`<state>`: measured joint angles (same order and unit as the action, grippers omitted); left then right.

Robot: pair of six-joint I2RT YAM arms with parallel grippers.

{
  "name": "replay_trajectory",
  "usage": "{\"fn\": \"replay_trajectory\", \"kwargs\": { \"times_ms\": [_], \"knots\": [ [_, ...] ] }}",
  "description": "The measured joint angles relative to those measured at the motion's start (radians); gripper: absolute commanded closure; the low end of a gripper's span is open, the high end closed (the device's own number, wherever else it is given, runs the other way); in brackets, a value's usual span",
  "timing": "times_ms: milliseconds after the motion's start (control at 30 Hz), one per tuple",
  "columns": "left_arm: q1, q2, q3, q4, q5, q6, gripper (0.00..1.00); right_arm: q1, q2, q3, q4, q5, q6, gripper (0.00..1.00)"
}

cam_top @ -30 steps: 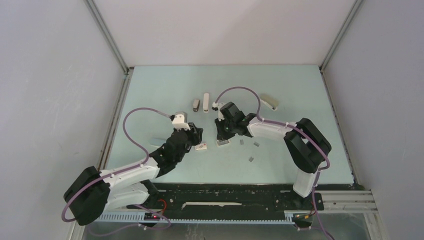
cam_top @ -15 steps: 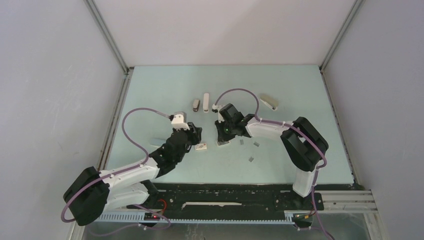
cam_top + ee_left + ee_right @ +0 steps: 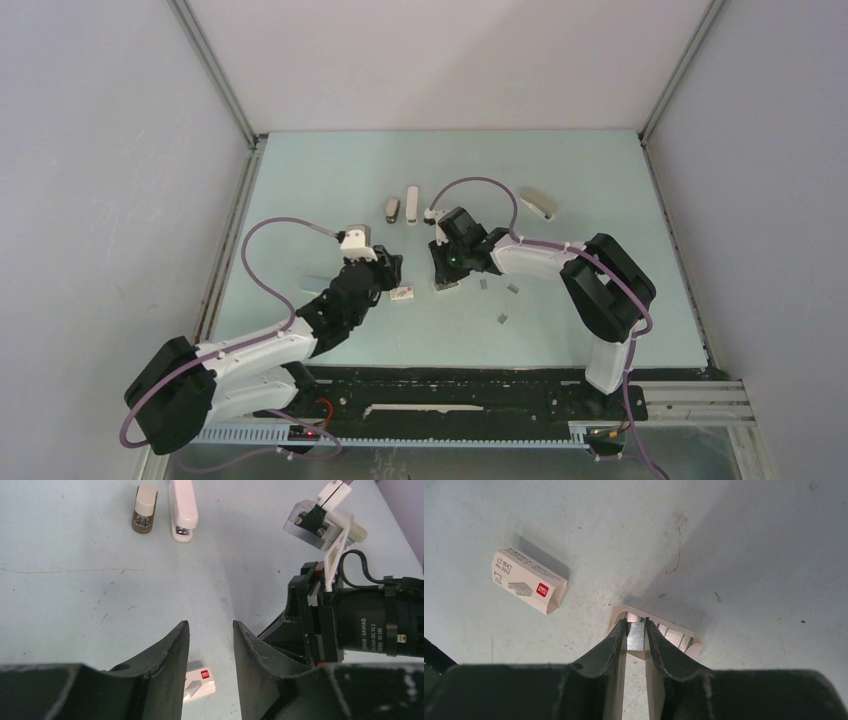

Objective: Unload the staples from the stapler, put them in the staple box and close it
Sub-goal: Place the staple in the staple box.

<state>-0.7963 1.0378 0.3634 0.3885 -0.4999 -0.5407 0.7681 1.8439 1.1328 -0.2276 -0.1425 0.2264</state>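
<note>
The stapler (image 3: 538,204), grey-beige over white, lies at the back right, far from both grippers. My right gripper (image 3: 636,625) is shut on a short grey strip of staples (image 3: 636,636). It holds the strip at the open end of a small cardboard staple tray (image 3: 676,639), which sits on the table by the right gripper (image 3: 443,276). A few loose staple strips (image 3: 513,289) lie to the right of the tray. My left gripper (image 3: 211,625) is open and holds nothing. It hovers over a small white staple box (image 3: 200,684), to the left of the right arm.
A short stapler with a beige top and brown base (image 3: 145,507) and a slim white stapler (image 3: 182,510) lie side by side at the back centre. The white staple box (image 3: 528,580) lies left of the tray. A pale blue stapler (image 3: 316,277) lies left of the left arm.
Both arms have barely moved. The right gripper stays at the tray with the staple strip between its fingers.
</note>
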Motion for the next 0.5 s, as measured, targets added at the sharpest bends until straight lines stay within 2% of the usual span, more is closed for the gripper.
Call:
{"fn": "replay_trajectory", "kwargs": {
  "times_ms": [200,500],
  "knots": [
    [0.000,0.000,-0.008,0.000,-0.005,0.000,0.57,0.000,0.000,0.000,0.000,-0.008,0.000,0.68],
    [-0.003,0.000,-0.008,0.000,-0.007,0.000,0.57,0.000,0.000,0.004,-0.011,-0.018,-0.001,0.68]
  ]
}}
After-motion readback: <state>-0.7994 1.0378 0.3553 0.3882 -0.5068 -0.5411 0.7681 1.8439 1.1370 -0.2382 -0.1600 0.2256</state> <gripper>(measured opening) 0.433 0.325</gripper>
